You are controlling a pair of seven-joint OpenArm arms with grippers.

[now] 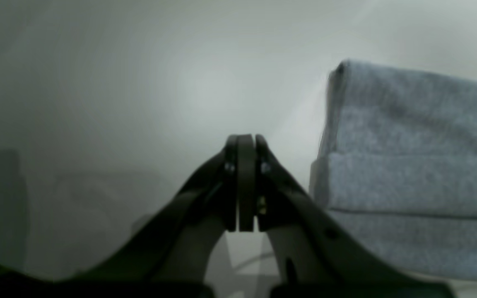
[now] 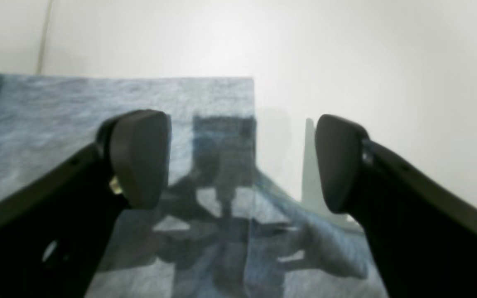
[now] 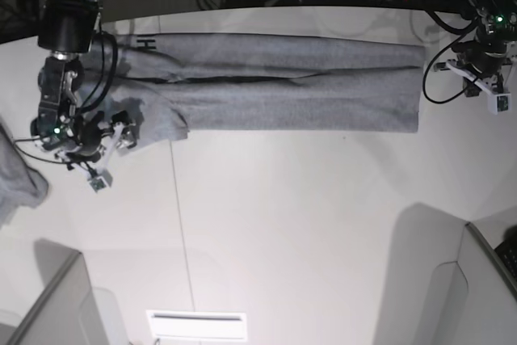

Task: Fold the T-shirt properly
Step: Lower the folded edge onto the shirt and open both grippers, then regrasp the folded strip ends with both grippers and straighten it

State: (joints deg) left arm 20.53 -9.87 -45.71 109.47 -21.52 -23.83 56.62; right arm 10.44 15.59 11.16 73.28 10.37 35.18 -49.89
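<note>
Grey T-shirt (image 3: 275, 90) folded into long band across table (image 3: 283, 224) top, 9 to 3 o'clock, black lettering at 9 o'clock end. Right gripper (image 2: 242, 165) released, jaws wide apart, empty, over shirt's corner at 9 o'clock. Left gripper (image 1: 245, 182) clenched on nothing, just beside shirt's 3 o'clock edge.

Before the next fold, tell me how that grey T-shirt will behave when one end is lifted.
The T-shirt is a long folded band with soft creases, so it will probably sag and drape. Its stacked layers lie loose, so they may slide apart. Pushed across the table, it would likely bunch.
</note>
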